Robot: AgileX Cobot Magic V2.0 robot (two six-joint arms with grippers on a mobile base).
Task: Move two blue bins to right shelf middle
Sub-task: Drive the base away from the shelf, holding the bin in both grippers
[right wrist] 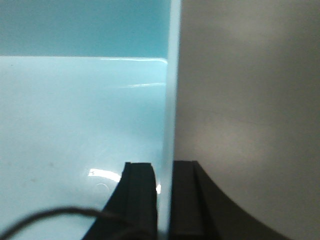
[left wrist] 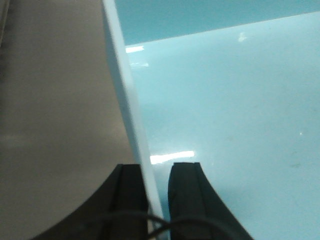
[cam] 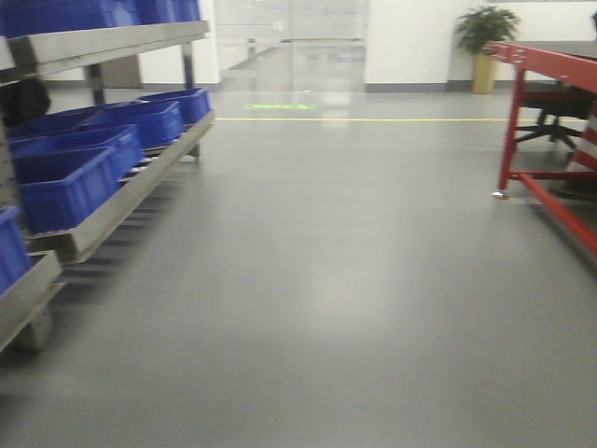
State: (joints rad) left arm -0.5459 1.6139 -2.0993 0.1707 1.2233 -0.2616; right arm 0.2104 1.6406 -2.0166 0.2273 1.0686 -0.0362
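A pale blue bin (left wrist: 225, 100) fills the left wrist view, and its left wall (left wrist: 120, 75) runs between the black fingers (left wrist: 185, 172) of my left gripper (left wrist: 156, 169), which is shut on that wall. In the right wrist view the same pale blue plastic (right wrist: 75, 110) shows. There its right wall (right wrist: 172, 75) is clamped between the fingers (right wrist: 140, 172) of my right gripper (right wrist: 164, 169). Only one bin's inside can be made out; a second one cannot be told apart. Grey floor lies beyond each wall. Bin and grippers are outside the front view. The right shelf is out of view.
A metal rack (cam: 112, 201) at the left carries several dark blue bins (cam: 65, 182) on its levels. A red-framed table (cam: 550, 65) stands at the right, with a potted plant (cam: 485, 37) behind it. A yellow line (cam: 373, 119) crosses the grey floor ahead.
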